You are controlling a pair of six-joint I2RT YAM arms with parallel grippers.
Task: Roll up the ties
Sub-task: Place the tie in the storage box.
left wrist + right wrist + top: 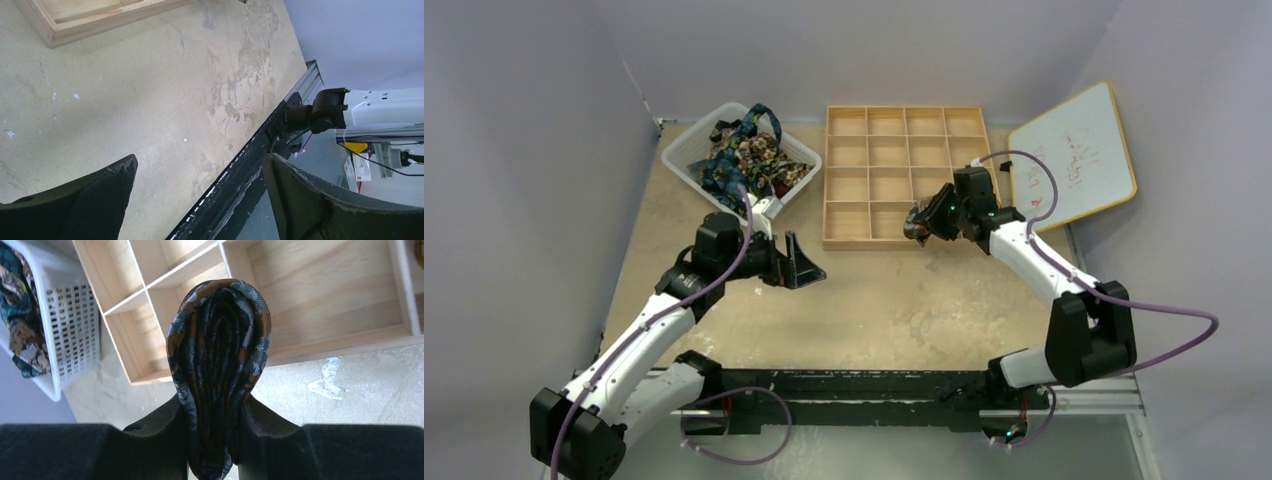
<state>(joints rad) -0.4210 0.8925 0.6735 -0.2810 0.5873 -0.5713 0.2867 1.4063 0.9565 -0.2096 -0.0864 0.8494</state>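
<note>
My right gripper (916, 222) is shut on a rolled dark brown tie with orange-grey blotches (220, 365). It holds the roll at the front middle of the wooden compartment tray (907, 176), above the tray's front rim. Both fingers (150, 440) squeeze the roll from the sides. More ties (746, 155), blue-teal and brown floral, lie heaped in the white basket (686, 148) at the back left; they show at the left edge of the right wrist view (20, 325). My left gripper (807, 263) is open and empty above bare table, just in front of the basket.
A small whiteboard (1074, 155) leans at the back right. The wooden tray's corner (55, 37) and the table's black front rail (240, 165) show in the left wrist view. Purple cables loop around both arms.
</note>
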